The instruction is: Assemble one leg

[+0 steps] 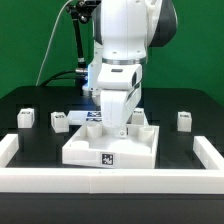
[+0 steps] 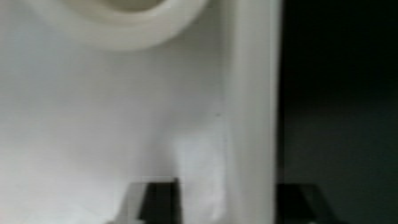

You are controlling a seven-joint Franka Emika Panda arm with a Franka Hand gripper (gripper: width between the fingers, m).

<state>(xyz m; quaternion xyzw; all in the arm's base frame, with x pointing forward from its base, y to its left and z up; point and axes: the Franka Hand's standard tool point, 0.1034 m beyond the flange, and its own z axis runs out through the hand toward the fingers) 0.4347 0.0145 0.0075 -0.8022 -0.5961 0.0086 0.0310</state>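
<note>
Your white arm point(image 1: 128, 35) reaches straight down at the centre of the exterior view, wrist vertical, with the gripper point(image 1: 118, 122) pointing downward and set low. In the wrist view two dark fingertips point(image 2: 157, 205) show, blurred and standing apart. They clamp nothing.

Noted black desk point(image 1: 30, 100), green backdrop point(image 1: 30, 40). Recorded white slab point(image 1: 85, 148) bearing black-and-white square tag point(image 1: 108, 160). Logged white leg point(image 1: 184, 120), dark-patterned face. Observed white arm point(image 1: 125, 35), white border rail point(image 1: 40, 180).
</note>
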